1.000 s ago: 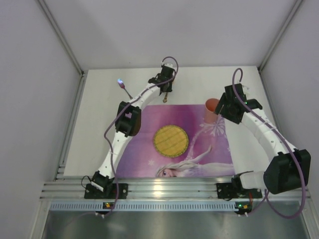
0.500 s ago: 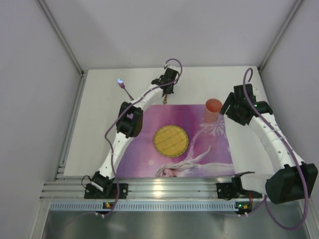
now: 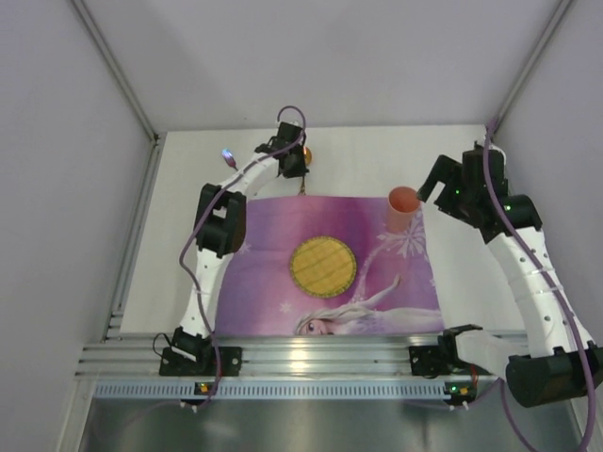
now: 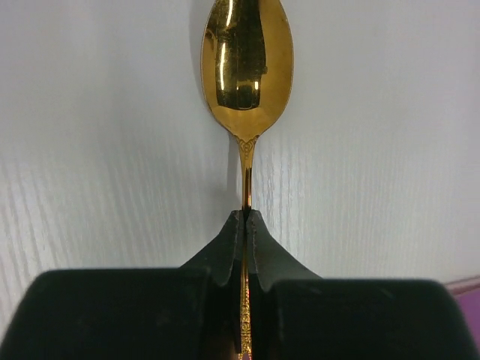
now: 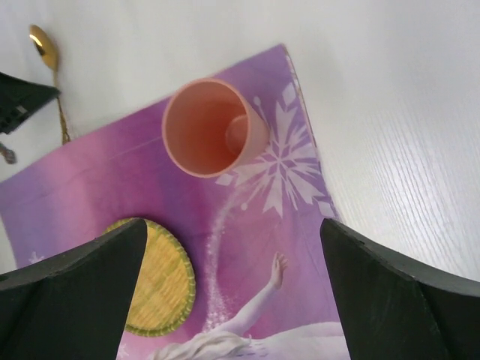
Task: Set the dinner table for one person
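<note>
Pale grey walls close in on three sides of the dinner table (image 3: 377, 155), a plain white matte top with a faint wood-like grain that shows in both wrist views. It fills the floor of the enclosure, and a silver aluminium rail (image 3: 311, 353) runs along its near edge where the two arm bases are bolted.

At the far side, bare tabletop lies straight beneath the left gripper (image 4: 246, 223). Its jaws are pressed together on the thin handle of a gold spoon (image 4: 246, 67). The spoon's polished bowl points away from the fingers, over white surface just beyond the far edge of the placemat (image 3: 273, 282). We cannot tell whether the spoon touches the table.

The right gripper (image 5: 232, 225) hangs above the right part of the table with its jaws spread wide and nothing between them. Under it we see the placemat's right edge and bare white top to the right of that edge.

The placemat is purple-pink and printed with white snowflakes and a pale-haired cartoon figure with one arm raised. On it stand a salmon-pink cup (image 5: 214, 127) at the far right corner and a round yellow woven plate (image 3: 322, 265) near the middle, well apart from each other.
</note>
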Motion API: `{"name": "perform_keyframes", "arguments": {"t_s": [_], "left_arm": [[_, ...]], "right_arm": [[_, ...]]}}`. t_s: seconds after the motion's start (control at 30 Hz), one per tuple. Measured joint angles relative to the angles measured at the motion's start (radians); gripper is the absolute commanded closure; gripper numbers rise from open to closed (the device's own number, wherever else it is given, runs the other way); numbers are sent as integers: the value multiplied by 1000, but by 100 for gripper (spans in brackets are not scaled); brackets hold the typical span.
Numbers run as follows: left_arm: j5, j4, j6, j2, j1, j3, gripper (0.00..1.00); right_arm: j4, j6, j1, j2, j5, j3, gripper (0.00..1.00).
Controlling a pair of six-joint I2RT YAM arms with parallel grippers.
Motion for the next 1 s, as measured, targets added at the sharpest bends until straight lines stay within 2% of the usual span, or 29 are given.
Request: {"name": "perform_keyframes", "arguments": {"t_s": [0.23,0.5,0.8,1.0], "left_arm": [[164,59,-164,-227,18,-220,100],[353,198,-341,-460,0,-374,100],[417,243,-409,-581,-10,-525,100],[422,248,-416,-620,-14,-566,100]], "right_arm": [[76,-16,49,-11,-74,72,0],[202,-8,320,110,-101,85,0],[295,6,412,353,-127,147,0],[339,9,447,458,-145,220,1]]}}
